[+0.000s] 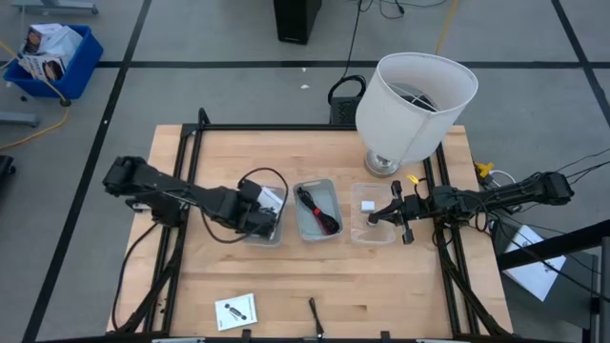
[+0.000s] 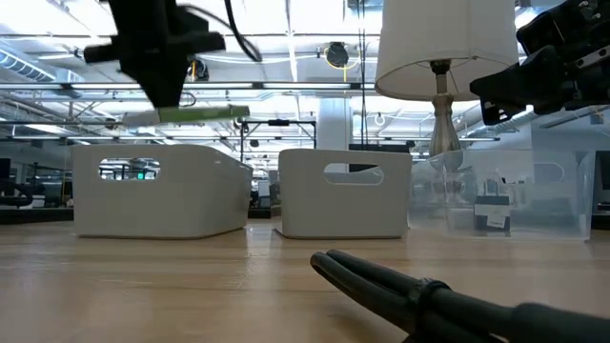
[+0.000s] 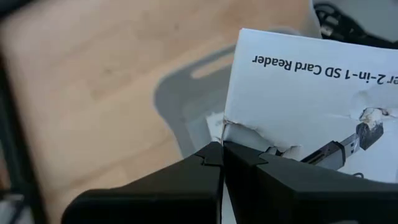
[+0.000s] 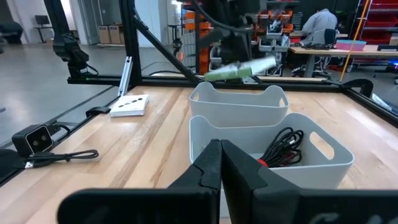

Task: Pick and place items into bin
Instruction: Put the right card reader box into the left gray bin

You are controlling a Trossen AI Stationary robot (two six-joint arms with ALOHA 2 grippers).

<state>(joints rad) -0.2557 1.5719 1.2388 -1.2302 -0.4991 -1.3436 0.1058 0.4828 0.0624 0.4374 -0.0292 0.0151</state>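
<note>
My left gripper [image 1: 260, 216] is shut on a white printed card [image 3: 311, 106] and hovers over the left grey bin [image 1: 264, 232]. The middle grey bin [image 1: 317, 210] holds the black-and-red cable bundle [image 4: 283, 149]. My right gripper [image 1: 378, 217] is shut with nothing between its fingers, above the clear bin [image 1: 374, 229], where a tiny white block [image 1: 367, 204] lies. Another white card [image 1: 235, 311] and a thin dark stick [image 1: 315, 317] lie flat near the table's near edge. A tiny black cube is visible at the near edge. My left gripper pinches the white card between its two fingers at one edge [image 3: 225, 132], beside a torn patch. The card is lifted clear above the left bin and lies about level, seen edge-on in the low view [image 2: 195, 114].
A large white lampshade [image 1: 415, 105] stands on its metal base at the table's far right, just behind the clear bin. The three bins sit in a row across the table's middle. Bare wood lies in front of and left of them.
</note>
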